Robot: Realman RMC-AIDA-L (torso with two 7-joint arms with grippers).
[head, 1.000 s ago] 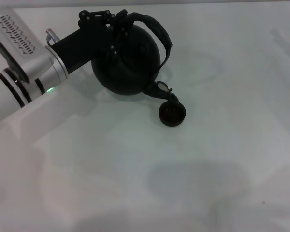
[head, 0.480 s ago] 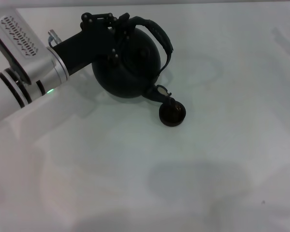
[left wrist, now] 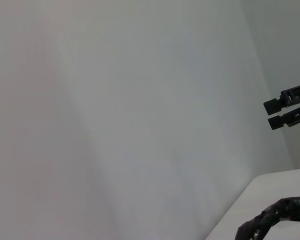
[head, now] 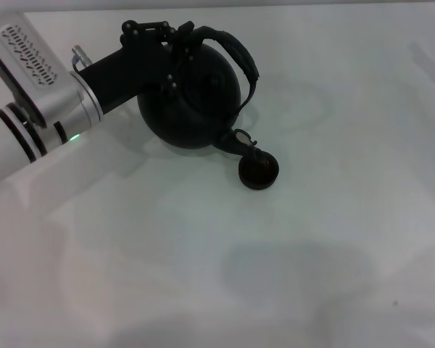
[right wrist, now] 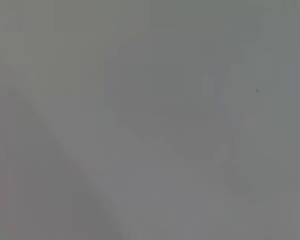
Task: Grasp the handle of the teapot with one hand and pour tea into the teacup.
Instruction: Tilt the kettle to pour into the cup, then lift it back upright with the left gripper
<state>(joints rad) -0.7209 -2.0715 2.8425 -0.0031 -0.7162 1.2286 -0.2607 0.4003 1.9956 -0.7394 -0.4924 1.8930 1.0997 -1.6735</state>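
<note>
The round black teapot [head: 196,94] hangs tilted at the back left of the white table [head: 312,239]. Its short spout [head: 237,139] points down and right, just over the rim of the tiny dark teacup [head: 259,172]. My left gripper [head: 175,38] is shut on the arched black handle [head: 238,52] at the pot's top. In the left wrist view a piece of the rough wrapped handle [left wrist: 275,220] shows in a corner, and two black fingertips [left wrist: 286,111] stand close together at the edge. The right gripper is out of view.
The right wrist view shows only the plain pale table surface [right wrist: 150,120]. A soft shadow [head: 297,272] lies on the table near the front.
The left gripper and teapot have shifted very slightly, and the spout has settled a little closer over the teacup's rim. The teacup has not moved.
</note>
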